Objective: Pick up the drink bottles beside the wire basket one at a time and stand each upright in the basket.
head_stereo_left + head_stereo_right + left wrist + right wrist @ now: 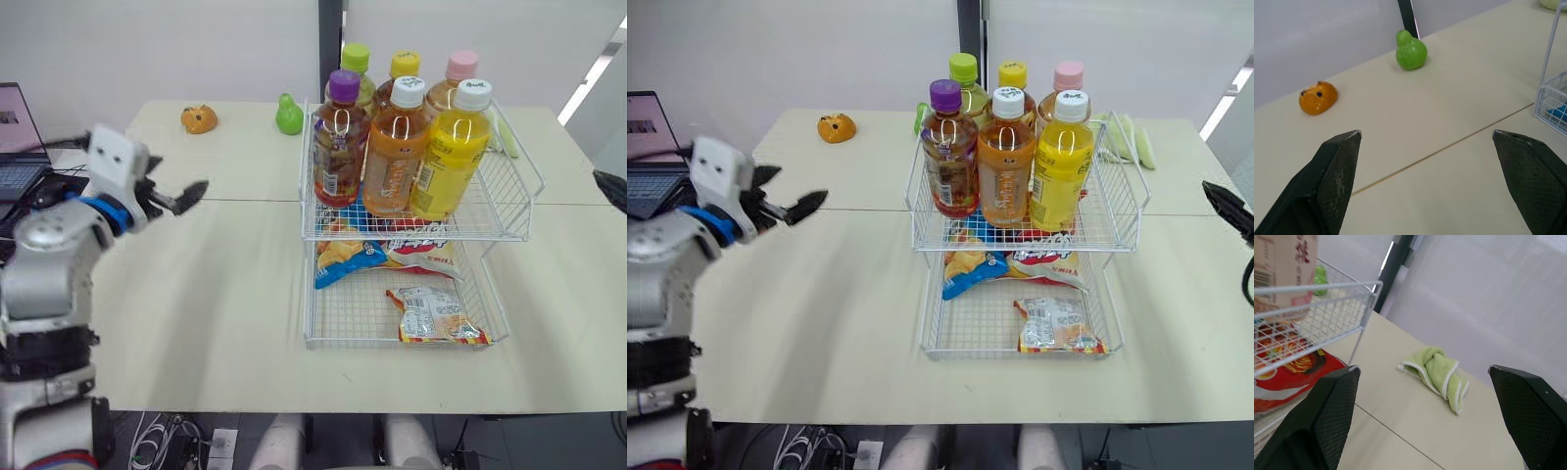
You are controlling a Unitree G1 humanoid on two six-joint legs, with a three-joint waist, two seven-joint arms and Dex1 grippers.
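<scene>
Drink bottles: You have six standing upright in the upper tier of the wire basket (509, 201). The front row is a purple-capped bottle (340, 147), a white-capped orange bottle (395, 157) and a white-capped yellow bottle (451, 157). Behind them are a green-capped bottle (356, 59), a yellow-capped bottle (405, 65) and a pink-capped bottle (461, 66).
Beside the basket: I see no bottle lying on the tabletop (216, 294), so the task looks finished.
Lower tier: It holds snack bags (431, 315).
Left gripper (1425, 133): Its fingers are spread wide with nothing between them. It hangs above the tabletop, well apart from the basket's left side.
Right gripper (1422, 368): It is released too, fingers wide and empty. It is off the basket's right side, near the rim and facing a crumpled green cloth (1437, 374).
Other items: A green pear toy (288, 116) sits just beside the basket's back left corner, and an orange toy (199, 119) sits farther left. Neither is yours to pick.
Risk, front row: The bottles are packed touching. If you reach in again, a finger could clip a cap and tip a neighbour over the low front rim.
Risk, right arm: If you swing it inward, it could strike the wire side. That would probably shove the light basket and rock the tall bottles.
Risk, wrong target: The pear's green colour resembles the green cap, so check before you close on it.
</scene>
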